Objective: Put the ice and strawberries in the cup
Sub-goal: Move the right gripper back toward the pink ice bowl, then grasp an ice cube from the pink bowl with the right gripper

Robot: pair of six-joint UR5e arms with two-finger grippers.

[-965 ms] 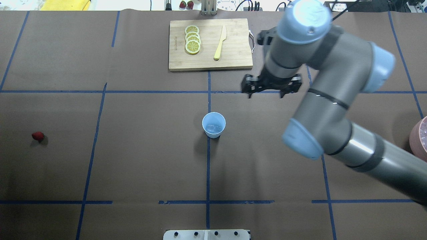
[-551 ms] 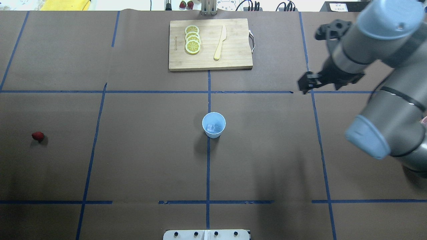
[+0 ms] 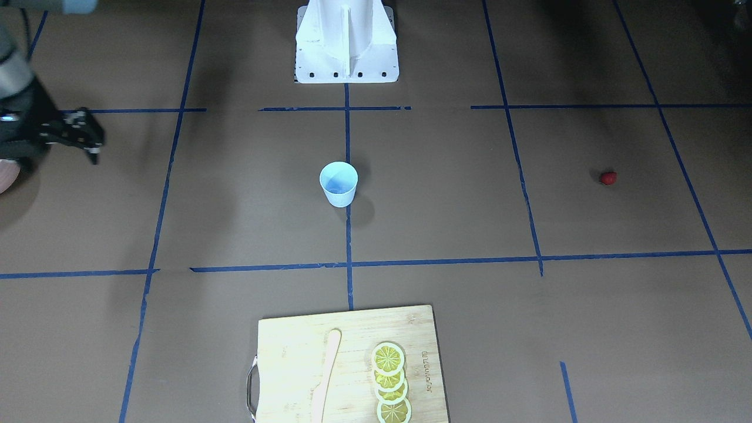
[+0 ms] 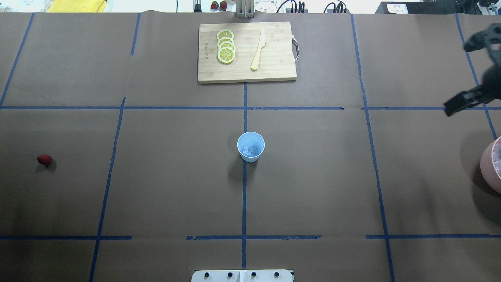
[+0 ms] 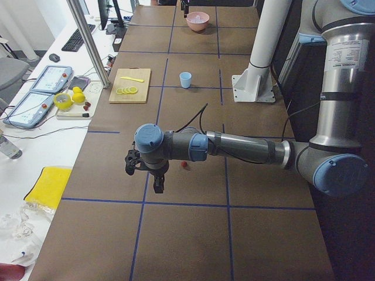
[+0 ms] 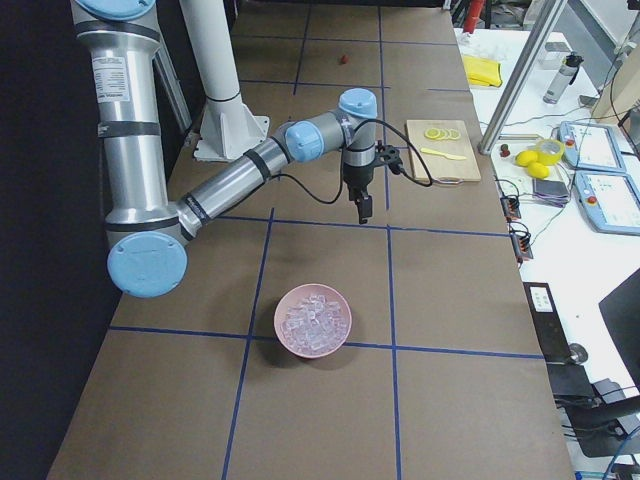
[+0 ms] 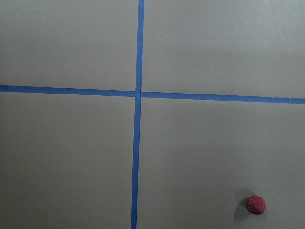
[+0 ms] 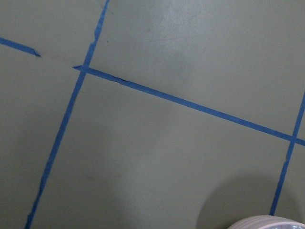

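Note:
The pale-blue cup (image 4: 251,147) stands upright at the table's centre, also seen from the front (image 3: 339,183). Clear ice (image 4: 251,150) lies in its bottom. The red strawberry (image 4: 44,159) lies far to the left on the brown paper and shows low right in the left wrist view (image 7: 256,204). My right gripper (image 3: 88,138) hovers open and empty near the right edge, beyond the pink bowl; overhead only one finger (image 4: 458,103) shows. My left gripper (image 5: 145,178) hangs near the strawberry (image 5: 185,165), empty; it shows only in the side view, so I cannot tell whether it is open or closed.
A pink bowl (image 6: 314,320) full of ice cubes sits at the right edge (image 4: 492,166). A wooden cutting board (image 4: 246,74) at the back centre carries lemon slices (image 4: 226,46) and a yellow knife (image 4: 258,51). Blue tape lines grid the paper.
My right arm has swung from beside the cutting board, right of the cup, out to the table's right edge. Its gripper stayed open. Cup and strawberry have not moved.

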